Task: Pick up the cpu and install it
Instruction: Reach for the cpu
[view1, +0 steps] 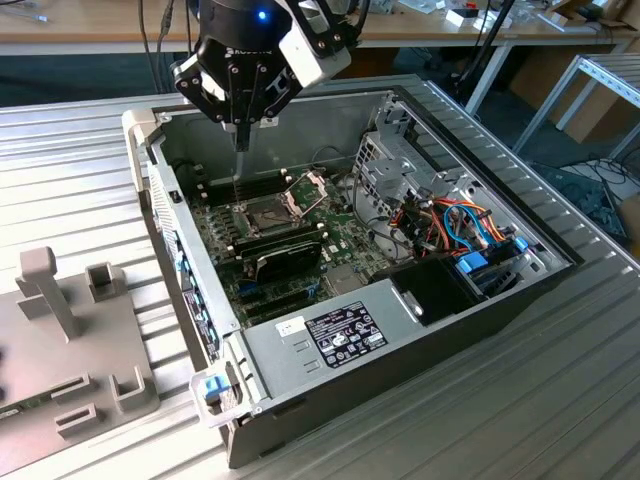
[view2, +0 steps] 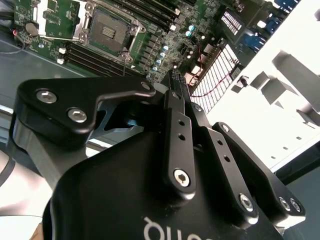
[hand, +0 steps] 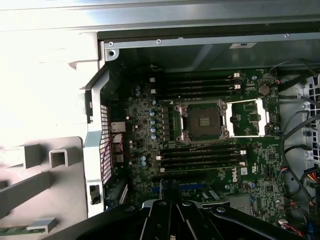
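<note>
The gripper (view1: 240, 138) is hovering over the open case (view1: 300, 340), jaws drawn shut to a narrow point. The socket (hand: 205, 120) is lying bare beside its opened retention frame (hand: 247, 117), so the cpu is not sitting there yet; where it is lying I cannot tell. Working here is probably calling for square, gentle approaches. The ribbed bench (view1: 90, 150) is carrying a grey fixture (view1: 70, 340) at the exterior view's left.

Exterior view: high, oblique, well off the open case (view1: 330, 395). Both wrist views look down past the gripper (hand: 169, 192), nearer; I log the socket (view1: 268, 212) (view2: 107, 31) (hand: 205, 121) in all.
</note>
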